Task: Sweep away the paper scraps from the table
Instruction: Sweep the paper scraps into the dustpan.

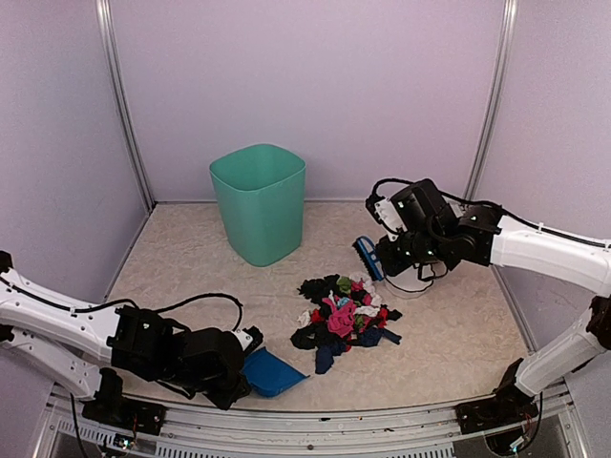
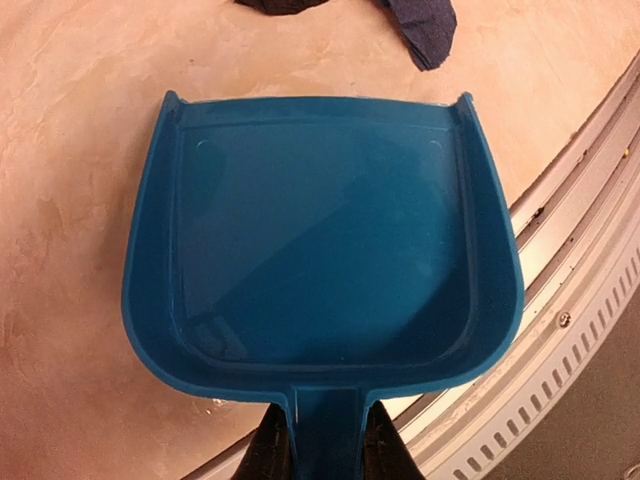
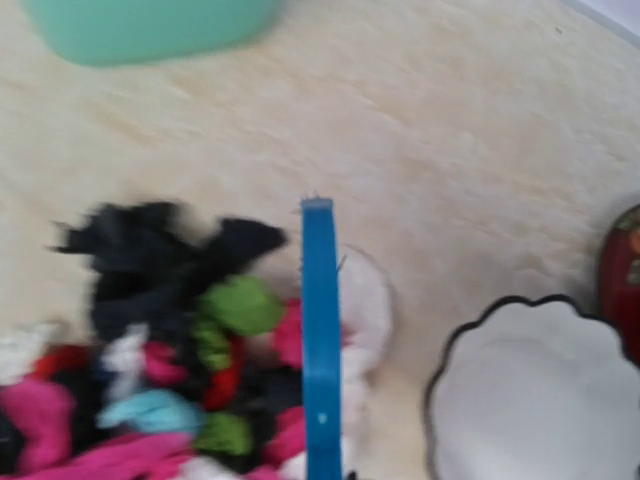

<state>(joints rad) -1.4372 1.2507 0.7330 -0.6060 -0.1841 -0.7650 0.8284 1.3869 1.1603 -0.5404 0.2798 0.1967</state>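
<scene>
- Left gripper (image 2: 325,445): the fingers are pressed onto the handle of the blue dustpan (image 2: 320,250), one on each side. The pan rests on the table (image 2: 70,150) near its front rim.
- Right gripper (image 1: 389,256): it is closed on the blue brush (image 1: 367,258). The grip itself lies outside the right wrist view, where only the brush back shows, running straight away from the camera.
- Paper scraps (image 1: 342,320): they form one heaped pile, mid-table and right of centre, in mixed black, pink, red, green and white.
- Governing relation: the pile lies between the two tools. The brush sits at its far right edge, held in the air above the table. The dustpan mouth faces the pile from the near left, with one dark blue scrap (image 2: 425,30) just beyond the lip.
- Judgement: the sweep line runs from brush toward pan, nearward and to the left. The right arm is nearer the pile.
- Hazard: a white bowl (image 3: 530,390) stands just beside the brush, on the side away from the pile. A green bin (image 1: 258,202) stands well behind.
</scene>
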